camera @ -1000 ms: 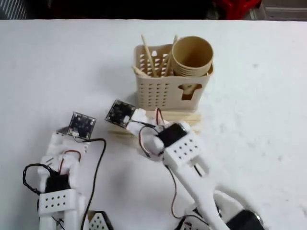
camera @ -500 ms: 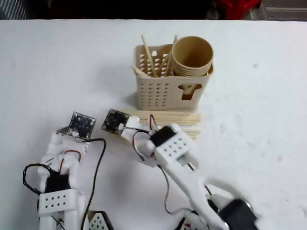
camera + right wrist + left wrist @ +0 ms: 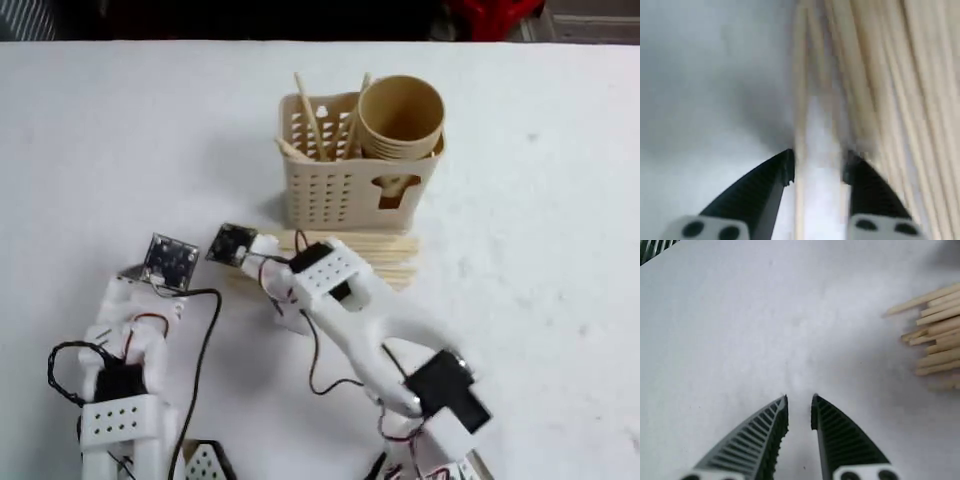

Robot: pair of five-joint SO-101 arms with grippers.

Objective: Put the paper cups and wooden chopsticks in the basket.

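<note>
**High view.** A perforated basket (image 3: 345,185) stands on the white table (image 3: 550,200). It holds a stack of paper cups (image 3: 401,115) on one side and several upright chopsticks (image 3: 309,112) on the other. A loose pile of wooden chopsticks (image 3: 395,247) lies flat on the table, just in front of the basket. The right arm (image 3: 335,285) extends over one end of this pile. The left arm (image 3: 125,345) sits well apart from the pile, near the table's front edge.

**Left wrist view.** The left gripper (image 3: 799,407) hangs above bare table, its jaws parted by a narrow gap with nothing between them. The ends of the loose pile lie off to one side.

**Right wrist view.** The right gripper (image 3: 817,167) is spread at the edge of the pile, with chopsticks lying between its tips. Whether it touches them cannot be told.
</note>
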